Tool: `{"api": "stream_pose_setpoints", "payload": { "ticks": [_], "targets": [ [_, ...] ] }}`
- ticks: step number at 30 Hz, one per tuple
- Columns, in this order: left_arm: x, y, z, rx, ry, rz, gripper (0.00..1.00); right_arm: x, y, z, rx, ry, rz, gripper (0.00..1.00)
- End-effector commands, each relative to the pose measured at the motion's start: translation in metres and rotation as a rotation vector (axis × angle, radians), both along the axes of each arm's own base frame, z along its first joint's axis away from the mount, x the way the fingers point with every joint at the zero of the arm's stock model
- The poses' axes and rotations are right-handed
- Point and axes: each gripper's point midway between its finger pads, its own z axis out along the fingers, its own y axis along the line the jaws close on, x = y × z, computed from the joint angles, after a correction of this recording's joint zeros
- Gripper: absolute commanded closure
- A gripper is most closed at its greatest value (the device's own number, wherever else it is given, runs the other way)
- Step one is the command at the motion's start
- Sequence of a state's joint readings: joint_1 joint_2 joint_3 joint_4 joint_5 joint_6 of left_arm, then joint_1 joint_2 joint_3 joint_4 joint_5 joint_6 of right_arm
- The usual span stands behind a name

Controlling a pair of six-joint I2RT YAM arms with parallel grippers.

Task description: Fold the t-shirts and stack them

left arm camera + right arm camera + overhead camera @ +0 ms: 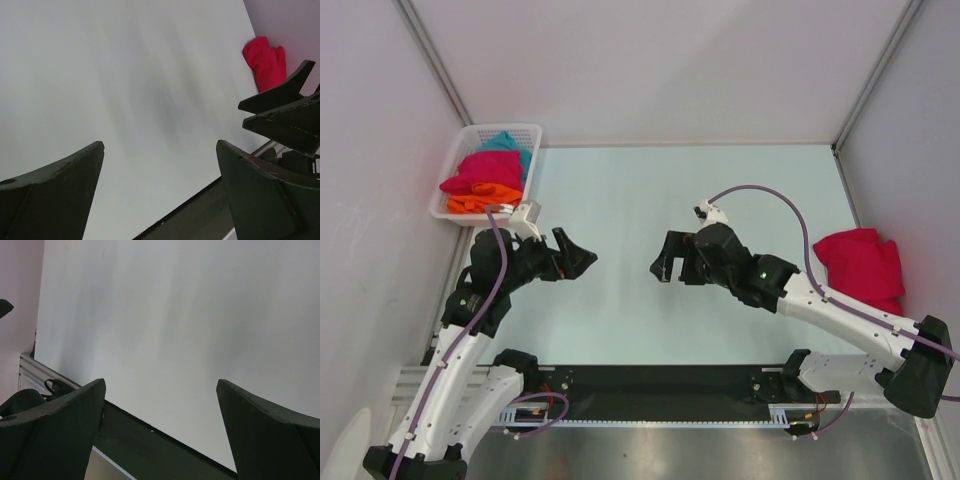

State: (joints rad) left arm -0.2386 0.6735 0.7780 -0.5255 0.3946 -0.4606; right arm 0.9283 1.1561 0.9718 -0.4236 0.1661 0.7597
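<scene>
Top external view: pale table (640,190), both arms over its middle.
Left gripper (578,258): jaws wide apart, nothing held.
Right gripper (665,265): jaws wide apart, nothing held.
White plastic mesh basket (470,135): far left corner; crumpled crimson-pink t-shirt (480,175) lay over orange t-shirt (470,203), with teal t-shirt (505,143) behind.
Bundled crimson-pink t-shirt (860,268): right table edge.
Step, judged: fetch the basket's top shirt. The nearer left gripper should pinch one cloth edge and lift clear of the rim.
</scene>
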Motion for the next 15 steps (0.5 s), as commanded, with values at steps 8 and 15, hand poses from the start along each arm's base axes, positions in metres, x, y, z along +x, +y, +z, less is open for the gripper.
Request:
{"api": "stream_pose_setpoints", "payload": {
  "ticks": [8, 15],
  "targets": [
    [0.0029, -0.0029, 0.0137, -0.040, -0.041, -0.002, 0.00, 0.0055, 0.0165, 0.0205, 0.069, -0.031, 0.016, 0.00],
    [0.0024, -0.0036, 0.0136, -0.043, -0.039, -0.006, 0.00, 0.0055, 0.0166, 0.0198, 0.070, -0.030, 0.015, 0.00]
  ]
}}
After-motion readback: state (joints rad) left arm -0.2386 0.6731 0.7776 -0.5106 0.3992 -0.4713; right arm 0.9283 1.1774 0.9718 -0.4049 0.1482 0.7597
